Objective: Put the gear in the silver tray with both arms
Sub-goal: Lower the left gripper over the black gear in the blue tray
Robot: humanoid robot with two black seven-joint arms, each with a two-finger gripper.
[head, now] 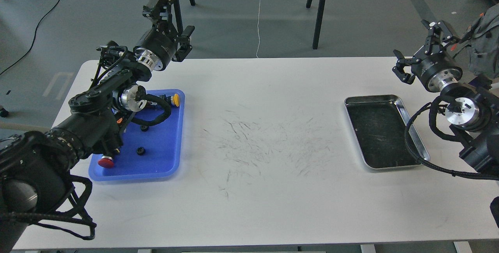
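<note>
White table [249, 190]: silver tray [413, 128] empty, 2 gears [140, 151] in blue tray [171, 159]. Left gripper [171, 27], right gripper [423, 46] spread, apparently empty. I risk snagging left cable on blue tray.

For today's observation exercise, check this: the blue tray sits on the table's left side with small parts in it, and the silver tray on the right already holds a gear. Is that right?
One detail is wrong. In the head view the silver tray is empty: no gear lies in it. The blue tray on the left does hold small parts.
</note>
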